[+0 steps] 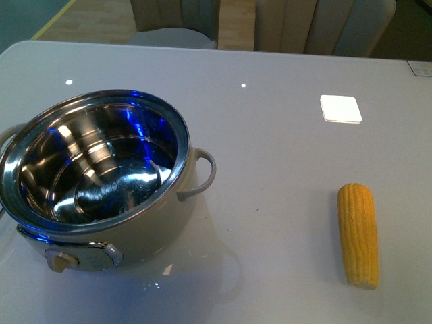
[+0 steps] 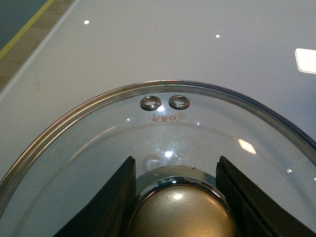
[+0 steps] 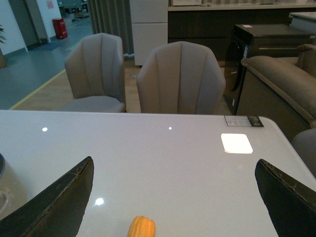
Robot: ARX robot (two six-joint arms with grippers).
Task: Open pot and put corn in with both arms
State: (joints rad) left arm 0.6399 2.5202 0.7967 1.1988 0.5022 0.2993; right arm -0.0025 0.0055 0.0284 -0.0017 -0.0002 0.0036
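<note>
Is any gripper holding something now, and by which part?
The left gripper grips the glass lid by its knob. The right gripper is open and empty.

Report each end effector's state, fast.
Left end effector: closed on the lid knob.
Right end effector: open, holding nothing.

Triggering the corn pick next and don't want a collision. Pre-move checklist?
1. Pot open, nothing inside: ok.
2. Lid off the pot: ok. The left gripper fingers press both sides of the lid knob. The lid is out of the front view.
3. Lid resting on the table or lifted: cannot tell.
4. Right gripper open: ok.
5. Corn between the right fingers: not yet, only its tip shows in the right wrist view.
</note>
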